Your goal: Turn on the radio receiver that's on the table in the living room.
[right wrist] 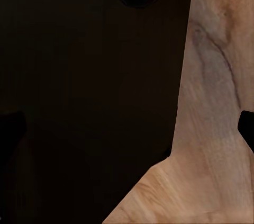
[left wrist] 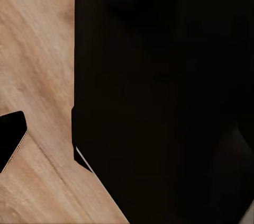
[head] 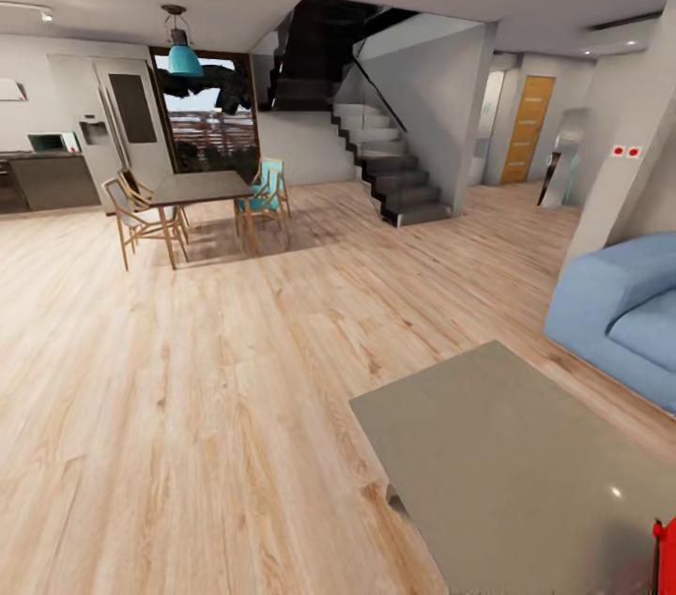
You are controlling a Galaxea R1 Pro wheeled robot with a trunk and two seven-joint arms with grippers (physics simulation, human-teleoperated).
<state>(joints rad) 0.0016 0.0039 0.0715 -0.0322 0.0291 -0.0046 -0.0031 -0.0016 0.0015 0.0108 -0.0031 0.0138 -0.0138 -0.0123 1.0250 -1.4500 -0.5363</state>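
While base is in transit, arms look stowed low over floor (left wrist: 37, 49).
Radio receiver (head: 665, 557): on table (head: 507, 454), near corner, red edge visible.
Grippers: state can't tell, both.

1. this was an open-plan home with a light wood plank floor (head: 188, 407).
2. a blue sofa (head: 624, 313) and low grey table (head: 526, 473) marked the living room.
3. a dining table (head: 199, 190) with chairs (head: 131, 215), a staircase (head: 390, 168), a kitchen counter (head: 52, 177) and a fridge (head: 117, 121) stood beyond.
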